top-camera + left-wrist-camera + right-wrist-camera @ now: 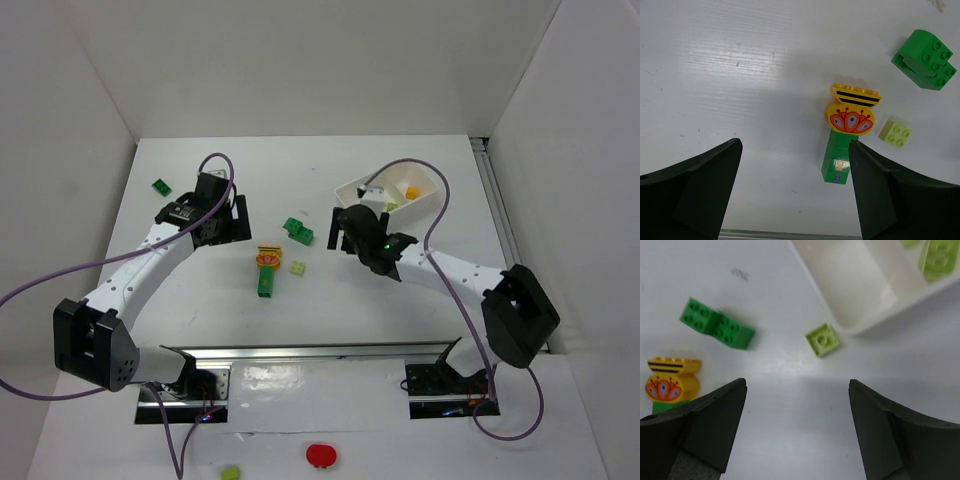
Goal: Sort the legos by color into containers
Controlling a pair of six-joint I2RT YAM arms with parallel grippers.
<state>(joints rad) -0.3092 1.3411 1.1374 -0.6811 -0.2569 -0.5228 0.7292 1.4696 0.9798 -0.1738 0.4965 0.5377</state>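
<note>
My left gripper (pixel 226 222) (pixel 795 192) hangs open over bare table, left of a stack: a yellow striped piece (pixel 856 93), an orange printed piece (pixel 850 120) and a long green numbered lego (pixel 837 162) (pixel 266 281). A small lime lego (pixel 895 133) (pixel 298 268) and a dark green lego (pixel 925 60) (pixel 297 230) lie nearby. My right gripper (pixel 345 232) (pixel 797 432) is open and empty, just in front of the white tray (pixel 350 190) (pixel 840 325). A flat lime lego (pixel 822 339) rests on the table against the tray's corner. Yellow (pixel 411 190) and lime (pixel 940 257) legos sit inside.
Another green lego (pixel 160 186) lies at the far left of the table. A red round thing (pixel 321 456) and a lime blob (pixel 230 472) sit on the front ledge. White walls enclose the table on three sides.
</note>
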